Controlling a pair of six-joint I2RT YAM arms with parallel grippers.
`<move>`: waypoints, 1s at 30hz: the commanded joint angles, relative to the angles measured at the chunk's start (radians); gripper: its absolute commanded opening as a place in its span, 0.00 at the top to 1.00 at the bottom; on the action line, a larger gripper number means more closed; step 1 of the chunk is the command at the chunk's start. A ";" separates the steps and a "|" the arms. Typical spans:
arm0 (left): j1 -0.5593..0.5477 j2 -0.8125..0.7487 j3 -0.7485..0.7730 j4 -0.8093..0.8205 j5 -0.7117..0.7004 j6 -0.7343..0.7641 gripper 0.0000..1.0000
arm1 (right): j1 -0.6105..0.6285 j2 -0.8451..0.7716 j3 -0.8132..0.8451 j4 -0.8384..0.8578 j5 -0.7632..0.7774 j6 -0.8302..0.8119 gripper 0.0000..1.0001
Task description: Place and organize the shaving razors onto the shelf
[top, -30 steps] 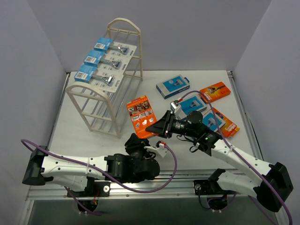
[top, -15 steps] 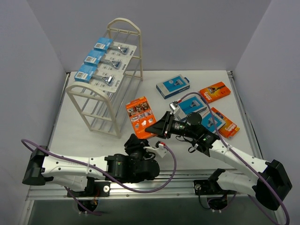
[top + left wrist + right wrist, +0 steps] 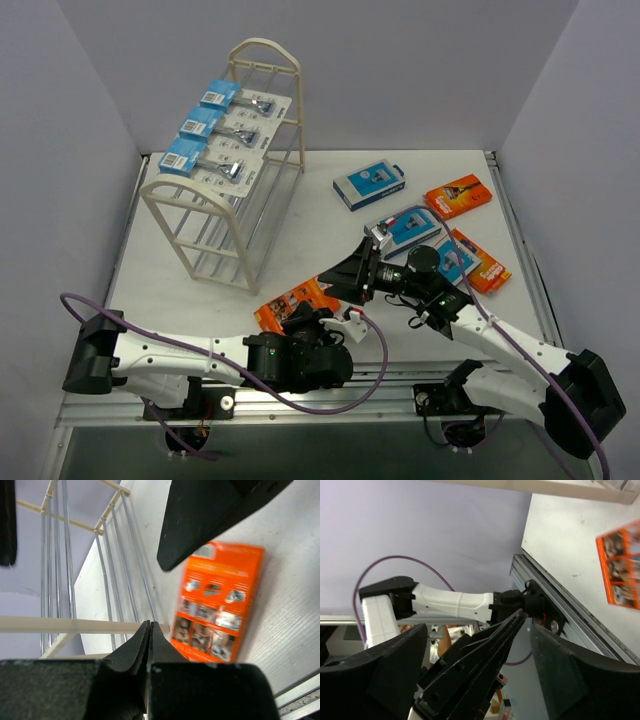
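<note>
One orange razor pack (image 3: 285, 303) lies on the table by the front edge, right beside my left gripper (image 3: 308, 318), which is shut with nothing in it. The left wrist view shows the closed tips (image 3: 149, 626) with that pack (image 3: 217, 610) to their right, apart from them. My right gripper (image 3: 342, 277) hovers just behind, open and empty. Its wide fingers (image 3: 395, 665) frame the left gripper's shut jaws in the right wrist view, and the pack (image 3: 622, 570) shows at the right edge. The cream shelf (image 3: 200, 235) at back left carries three blue-headed blister packs (image 3: 228, 133) on its top tier.
More packs lie on the right of the table: a blue-and-white box (image 3: 369, 186), an orange box (image 3: 458, 195), another blue-and-white one (image 3: 408, 229) and an orange one (image 3: 480, 262). The shelf's rods (image 3: 110, 555) rise close ahead of the left gripper. Grey walls enclose three sides.
The orange pack has gone from between the two grippers down to the table nearer the front edge. My right gripper has opened and my left gripper has shut.
</note>
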 commanded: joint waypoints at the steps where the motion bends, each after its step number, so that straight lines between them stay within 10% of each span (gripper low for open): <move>1: -0.005 -0.008 0.026 0.025 0.022 -0.030 0.98 | -0.053 -0.073 -0.030 0.101 -0.055 0.039 0.19; 9: -0.004 -0.044 0.015 -0.052 0.086 -0.197 0.95 | -0.124 -0.116 -0.029 -0.032 -0.066 -0.049 0.13; 16: 0.042 -0.098 0.004 -0.083 0.279 -0.472 0.36 | -0.128 -0.092 0.013 -0.424 0.094 -0.405 0.10; 30: 0.355 -0.141 -0.195 0.236 0.663 -0.459 0.12 | -0.130 -0.131 -0.165 -0.338 0.161 -0.375 0.09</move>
